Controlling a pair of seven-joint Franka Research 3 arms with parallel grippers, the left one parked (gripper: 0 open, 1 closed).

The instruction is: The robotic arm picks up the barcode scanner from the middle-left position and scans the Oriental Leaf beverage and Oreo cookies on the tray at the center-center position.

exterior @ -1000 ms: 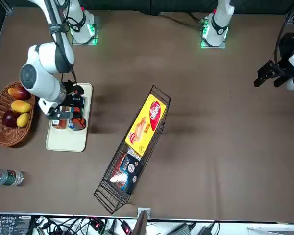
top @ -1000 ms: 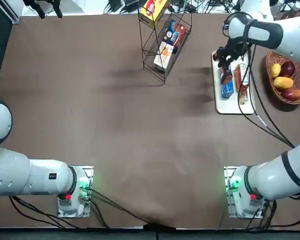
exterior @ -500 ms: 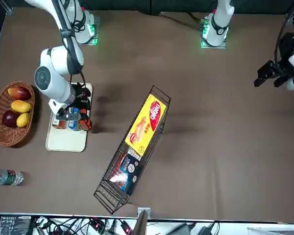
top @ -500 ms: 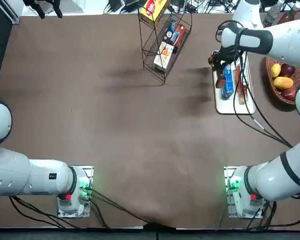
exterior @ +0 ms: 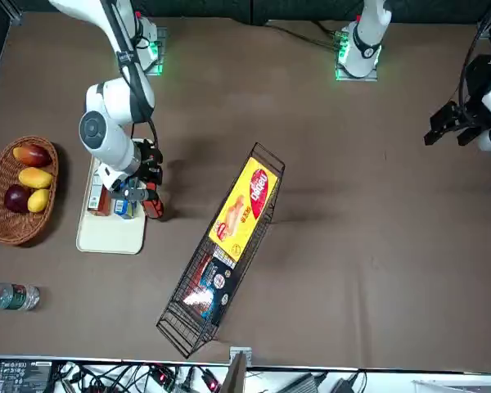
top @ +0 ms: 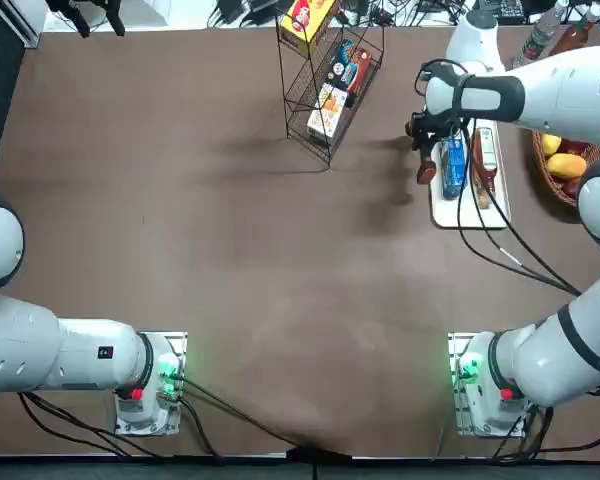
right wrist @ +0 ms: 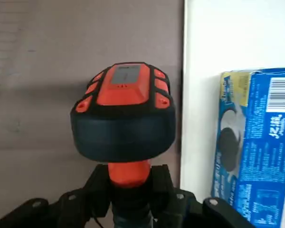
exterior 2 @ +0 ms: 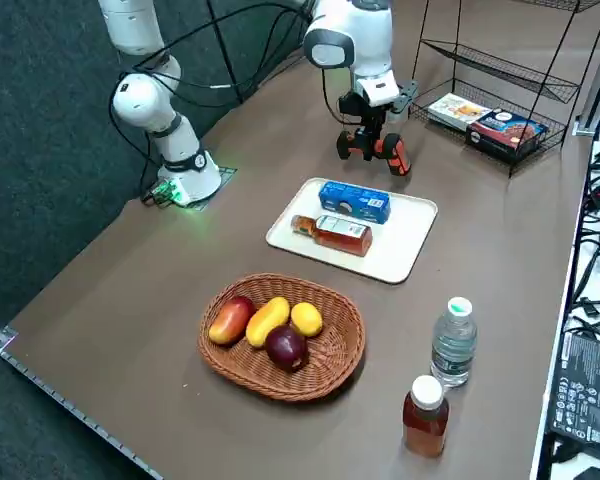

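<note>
"Nearest?"
"Right gripper (right wrist: 131, 183), just beside the tray (right wrist: 206, 42), closed round the scanner (right wrist: 126, 137), probably to keep its head free."
"Beyond?"
"On the tray: cookie box (right wrist: 261, 161), barcode (right wrist: 280, 95) showing; then tea bottle (exterior 2: 352, 241), laid flat, likely for scanning."

Oreo cookies (exterior 2: 355, 201) and Oriental Leaf beverage (exterior 2: 340, 234) on tray (exterior 2: 400, 250), basket (exterior 2: 238, 371) right, rack (exterior: 177, 329) left, barcode scanner (right wrist: 123, 128) in right pincer (right wrist: 130, 183) beside tray

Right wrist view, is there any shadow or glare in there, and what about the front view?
Right wrist view: soft shadow on the table beside the barcode scanner, no strong glare on it; front view: white glare on the dark box in the wire rack, dark shadow beside the wicker basket.
</note>
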